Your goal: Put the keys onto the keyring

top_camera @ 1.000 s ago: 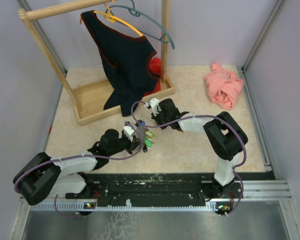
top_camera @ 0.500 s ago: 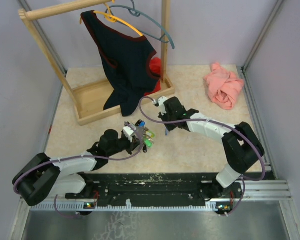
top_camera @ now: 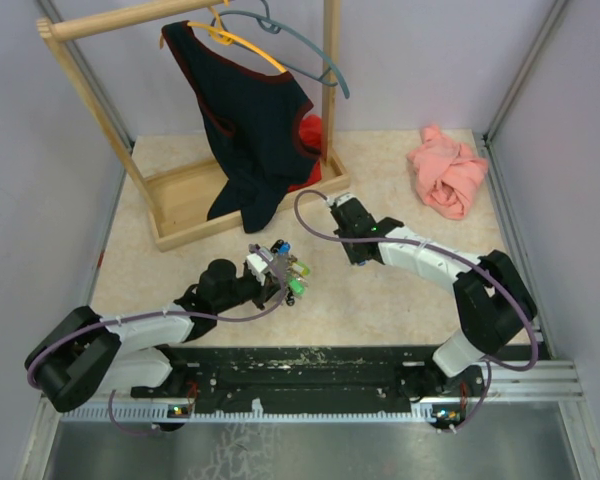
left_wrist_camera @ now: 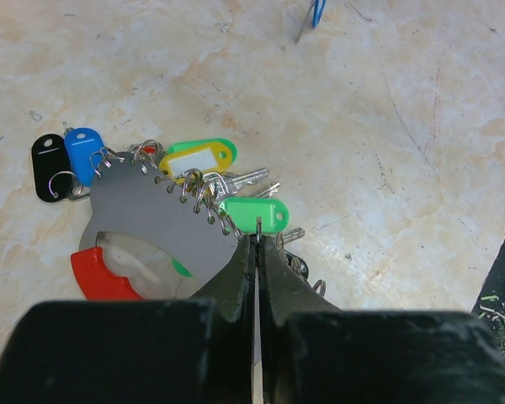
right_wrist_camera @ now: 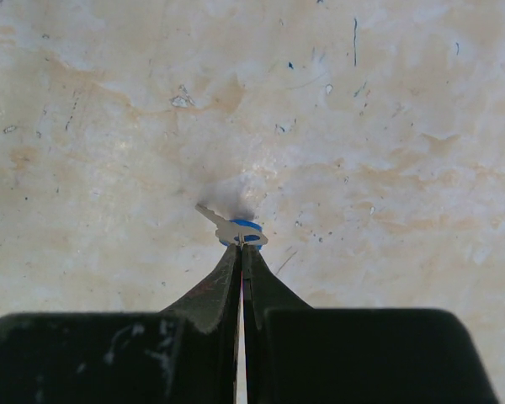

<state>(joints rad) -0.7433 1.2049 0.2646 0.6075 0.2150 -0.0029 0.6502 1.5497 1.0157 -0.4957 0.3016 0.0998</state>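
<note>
The right hand (right_wrist_camera: pixel 241 257), fingers pressed together, pinches one key (right_wrist_camera: pixel 225 224) by its blue head at the centre of its wrist view. The silvery blade points up-left, and a soft shadow suggests the key hangs clear of the table (right_wrist_camera: pixel 387 126).

The left hand (left_wrist_camera: pixel 257 246), at the lower middle of its view, is also pressed shut. It nips a thin upright wire, probably a ring (left_wrist_camera: pixel 258 224) seen edge-on, at the rim of a grey plate (left_wrist_camera: pixel 151 215). From above, that bundle (top_camera: pixel 285 272) sits at frame centre, with the right hand up and to its right, apart from it.

The key looks light, stiff and smooth, so it could easily twist or slip in a pinch. A grip on the edge of the plastic head seems best, because that would leave any hole in the head free. The ring is likely springy wire that needs prying, and the bundle would dangle and swing loosely.

**Counts:**
- **Loose keys:** one.
- **Plates:** one.
- **Tags (left_wrist_camera: pixel 252 215):** at least six: black, blue, yellow, at least two green, and red. The red one is partly under the plate.
- **Silvery blades:** at least three poke out at mid-frame, and others may be hidden.
- **Small rings along the plate's rim:** too tangled to count surely.
</note>
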